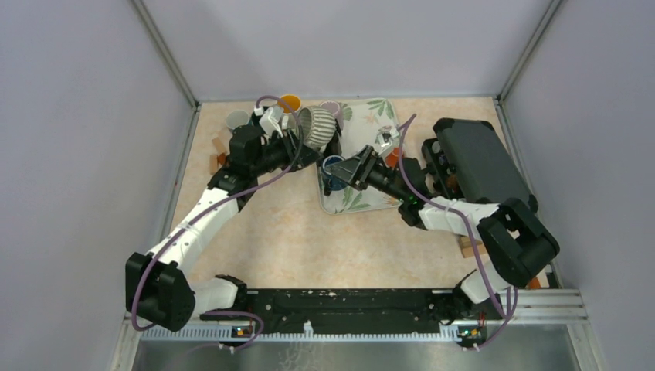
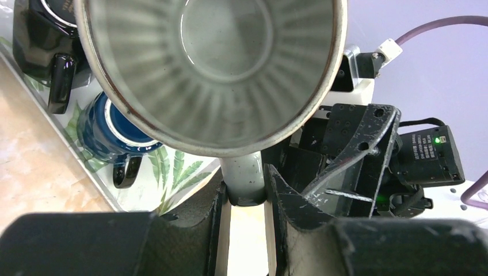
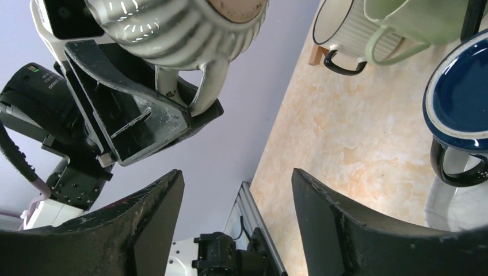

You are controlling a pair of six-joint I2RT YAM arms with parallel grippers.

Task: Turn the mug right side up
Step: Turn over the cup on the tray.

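My left gripper (image 2: pixel 247 192) clamps the handle (image 2: pixel 246 172) of the ribbed grey mug (image 2: pixel 213 63), held on its side over the far-left edge of the leaf-print tray (image 1: pixel 363 124), mouth toward the wrist. The right gripper (image 3: pixel 236 190) stands open, empty, close by. The flip looks half made; next, I judge, a wrist roll mouth-up, then a set-down clear of the blue mug (image 1: pixel 334 164).

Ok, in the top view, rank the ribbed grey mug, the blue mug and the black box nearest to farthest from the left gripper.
1. Ribbed grey mug: held by its handle in the left gripper.
2. Blue mug: on the tray, just right.
3. Black box: far right.
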